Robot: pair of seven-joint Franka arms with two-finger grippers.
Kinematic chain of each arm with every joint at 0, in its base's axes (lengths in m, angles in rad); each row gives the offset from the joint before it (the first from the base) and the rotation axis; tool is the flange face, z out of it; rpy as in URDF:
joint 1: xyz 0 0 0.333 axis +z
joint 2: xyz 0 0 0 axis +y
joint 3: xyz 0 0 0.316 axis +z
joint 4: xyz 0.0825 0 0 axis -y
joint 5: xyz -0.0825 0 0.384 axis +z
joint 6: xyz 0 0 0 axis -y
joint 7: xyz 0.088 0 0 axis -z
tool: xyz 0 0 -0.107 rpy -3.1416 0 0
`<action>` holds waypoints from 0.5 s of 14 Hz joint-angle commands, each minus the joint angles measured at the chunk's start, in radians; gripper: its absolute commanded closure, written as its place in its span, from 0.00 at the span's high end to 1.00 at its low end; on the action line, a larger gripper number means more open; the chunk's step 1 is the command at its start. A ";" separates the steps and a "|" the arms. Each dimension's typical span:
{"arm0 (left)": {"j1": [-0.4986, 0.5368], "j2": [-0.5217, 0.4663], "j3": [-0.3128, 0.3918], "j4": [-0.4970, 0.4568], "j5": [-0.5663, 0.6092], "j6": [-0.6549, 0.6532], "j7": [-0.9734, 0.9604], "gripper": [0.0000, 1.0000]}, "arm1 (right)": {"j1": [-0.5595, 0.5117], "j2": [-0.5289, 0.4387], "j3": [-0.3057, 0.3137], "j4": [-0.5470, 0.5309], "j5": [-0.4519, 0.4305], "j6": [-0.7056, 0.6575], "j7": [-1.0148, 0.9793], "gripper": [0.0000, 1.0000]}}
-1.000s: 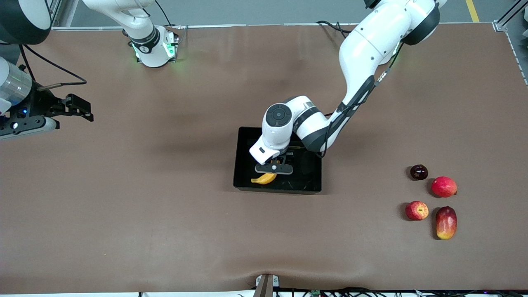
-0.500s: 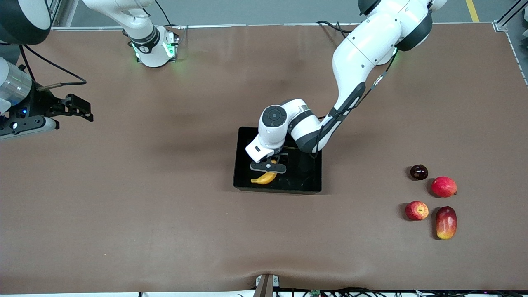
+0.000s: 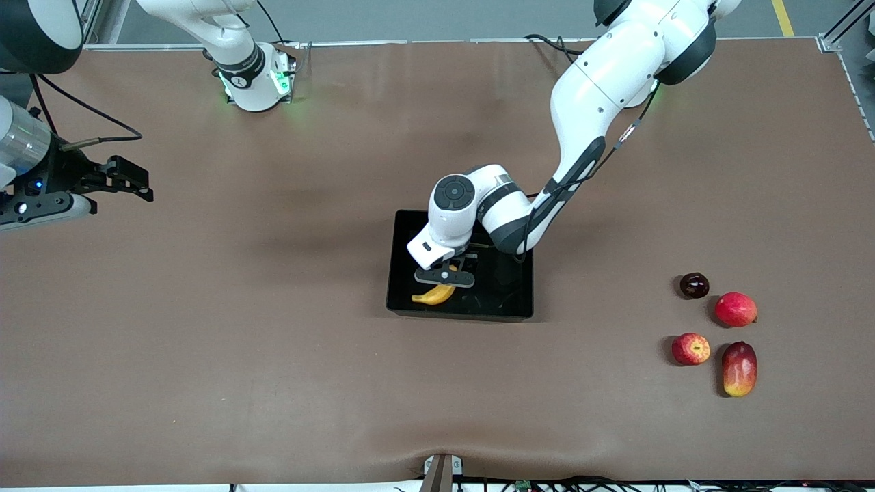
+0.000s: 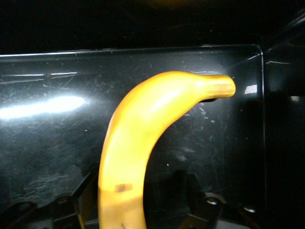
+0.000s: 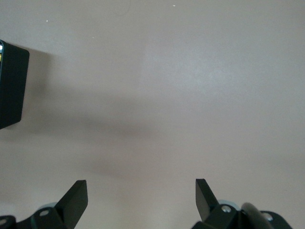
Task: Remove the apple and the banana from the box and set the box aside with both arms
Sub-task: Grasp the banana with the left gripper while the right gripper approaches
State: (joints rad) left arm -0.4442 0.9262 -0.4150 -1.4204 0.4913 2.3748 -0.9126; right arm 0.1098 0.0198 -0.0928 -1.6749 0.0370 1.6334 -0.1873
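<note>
Lowered since earlier, the left claw [image 3: 444, 277] is set astride the banana [image 3: 432, 295] in the box [image 3: 403, 301]; closure cannot be told. Right claw [image 3: 126, 179], spread, is parked off over the counter [image 3: 273, 383].

A big brown table [image 3: 273, 355] fills almost the whole picture. In the lower right of the frame, four fruits sit close together on it. The top one is a small, round, very dark fruit [image 3: 694, 285] that looks shiny. Just below it and a bit to the right is a round pink-red fruit [image 3: 735, 309]. Lowest of all is a long fruit [image 3: 739, 369], red on top and yellow at its bottom end. At the bottom middle of the frame, a small grey metal piece [image 3: 443, 471] sticks up at the table's edge. Thin black wires [image 3: 581, 484] run along the bottom edge. A yellow line [image 3: 783, 17] crosses the grey floor in the top right corner.
</note>
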 commanded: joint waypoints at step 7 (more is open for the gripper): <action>0.005 -0.010 0.004 0.021 0.030 0.027 -0.022 0.00 | -0.123 0.264 -0.002 0.086 -0.005 0.035 -0.068 1.00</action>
State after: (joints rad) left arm -0.4423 0.9339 -0.4140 -1.4034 0.4931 2.3934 -0.9126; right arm 0.0646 0.2426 -0.1068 -1.6471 0.0271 1.6697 -0.1953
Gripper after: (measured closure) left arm 0.652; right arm 0.000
